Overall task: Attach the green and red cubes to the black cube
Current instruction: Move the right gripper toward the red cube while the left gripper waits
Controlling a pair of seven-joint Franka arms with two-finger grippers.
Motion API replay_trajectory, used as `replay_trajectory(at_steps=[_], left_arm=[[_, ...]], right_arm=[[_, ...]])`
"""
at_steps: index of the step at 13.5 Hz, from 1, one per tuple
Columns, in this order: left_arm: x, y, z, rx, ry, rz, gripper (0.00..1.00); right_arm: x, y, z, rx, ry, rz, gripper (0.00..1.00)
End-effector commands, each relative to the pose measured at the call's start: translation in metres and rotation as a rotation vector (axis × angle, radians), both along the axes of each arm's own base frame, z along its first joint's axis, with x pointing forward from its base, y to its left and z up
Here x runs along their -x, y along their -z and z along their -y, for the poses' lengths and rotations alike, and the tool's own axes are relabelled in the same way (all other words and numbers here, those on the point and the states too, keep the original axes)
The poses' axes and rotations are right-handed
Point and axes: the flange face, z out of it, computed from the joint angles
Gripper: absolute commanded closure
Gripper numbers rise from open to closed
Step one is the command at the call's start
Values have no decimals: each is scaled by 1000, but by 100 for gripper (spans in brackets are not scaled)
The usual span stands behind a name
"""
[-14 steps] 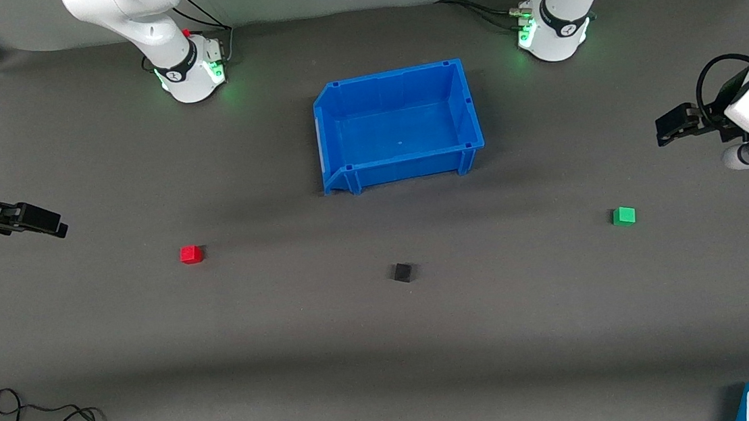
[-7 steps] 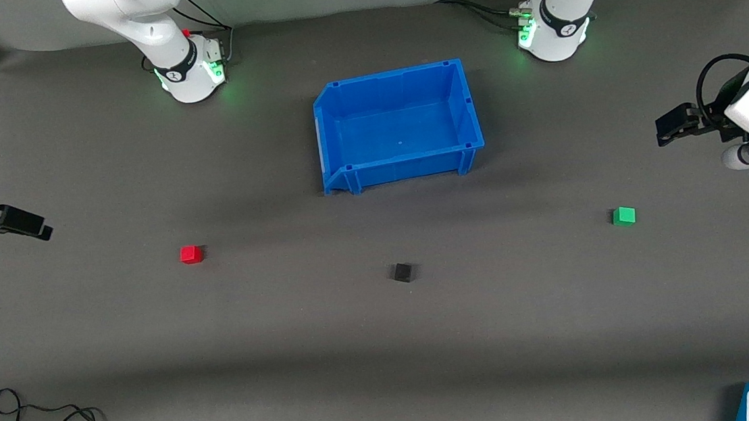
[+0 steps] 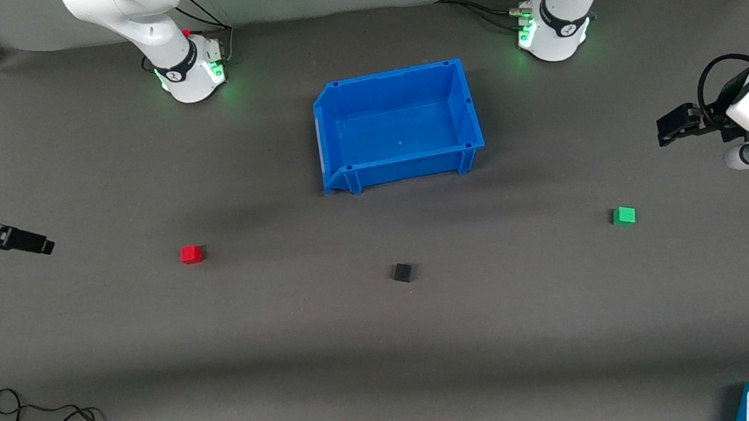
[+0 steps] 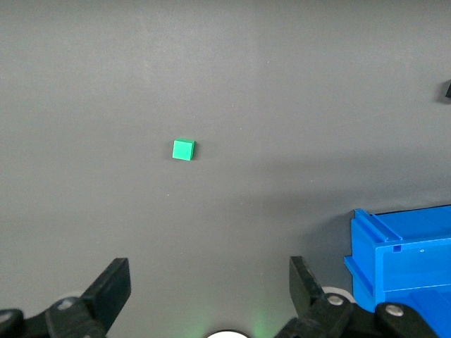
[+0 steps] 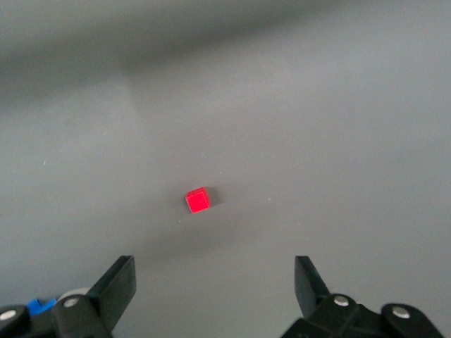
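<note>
While the front view hides both grippers' spread, the wrist views show the left gripper (image 4: 204, 292) and right gripper (image 5: 215, 289) wide open and empty above the dark grey table (image 3: 290, 326). The small bright green cube (image 3: 624, 216), small bright red cube (image 3: 191, 254) and small matte black cube (image 3: 404, 272) lie well apart, all nearer the front camera than the blue plastic bin (image 3: 404, 167).

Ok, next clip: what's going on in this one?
Nothing is being handled yet. The red cube, black cube and green cube lie apart on the table, all nearer the front camera than the blue bin. The right gripper hangs open over the right arm's end, with the red cube in its wrist view. The left gripper hangs open over the left arm's end, with the green cube in its wrist view.
</note>
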Motion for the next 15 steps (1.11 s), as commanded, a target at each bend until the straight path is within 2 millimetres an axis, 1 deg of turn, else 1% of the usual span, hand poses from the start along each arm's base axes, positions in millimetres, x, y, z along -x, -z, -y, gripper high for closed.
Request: replay_trajectory(at_steps=[1, 2, 3, 4, 5, 6, 8, 9, 10, 12, 13, 15], left_arm=[[4, -6, -3, -12, 8, 16, 0], [4, -6, -4, -13, 6, 19, 0], [4, -6, -3, -18, 8, 20, 1], [3, -5, -4, -23, 1, 17, 1], [3, -5, -5, -24, -17, 19, 1], [2, -3, -9, -29, -63, 14, 1], [-1, 5, -10, -48, -224, -4, 1], [-1, 6, -13, -55, -300, -3, 1], [-1, 7, -19, -66, -386, -9, 1], [-3, 20, -30, -99, -569, -52, 1], [-4, 31, -33, -120, -655, -81, 0], [-11, 50, -44, -145, -789, -99, 0]], right_arm=[[-9, 12, -8, 24, 239, -23, 0], [-12, 17, -13, 30, 312, -27, 0], [-15, 23, -24, 39, 354, -33, 0], [-19, 33, -32, 48, 404, -48, 0], [-21, 44, -33, 60, 465, -63, 0], [-25, 63, -38, 76, 530, -91, 0], [-34, 91, -43, 101, 637, -114, 0], [-39, 109, -43, 107, 672, -127, 0], [-44, 123, -44, 96, 727, -139, 0], [-48, 156, -46, 104, 861, -148, 0], [-45, 172, -47, 101, 906, -143, 0], [-31, 208, -52, 95, 945, -146, 0]])
